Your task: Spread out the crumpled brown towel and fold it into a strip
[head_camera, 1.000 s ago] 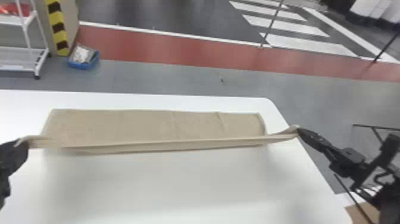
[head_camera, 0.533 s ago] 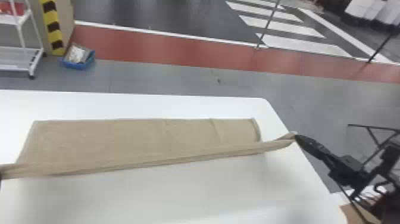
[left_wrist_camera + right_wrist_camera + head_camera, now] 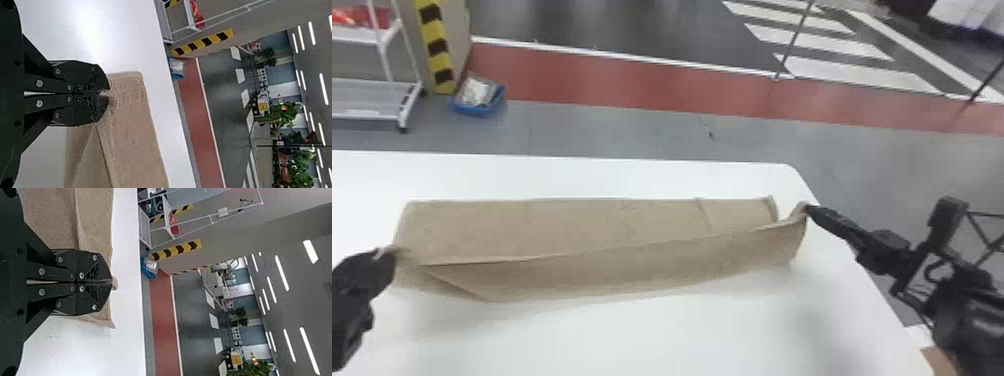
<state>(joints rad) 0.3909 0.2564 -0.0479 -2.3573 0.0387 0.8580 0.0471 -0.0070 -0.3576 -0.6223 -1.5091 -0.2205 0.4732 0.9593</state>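
The left pincer point(image 3: 389, 252), black with two flat fingers point(image 3: 88, 76), is pinching a long brown cloth towel point(image 3: 135, 125) near one end, its fingertips pressing together on a gathered bit. The towel is stretching away from them over a smooth white bench point(image 3: 117, 35), a folded edge running along its length. Beyond the bench, a blue container point(image 3: 171, 62) is sitting beside a flat red floor strip point(image 3: 195, 113), near a yellow-and-black striped band point(image 3: 203, 42).

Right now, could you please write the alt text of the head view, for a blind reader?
Two black grippers, left and right, pinch opposite ends of a long, folded brown towel above a white table.
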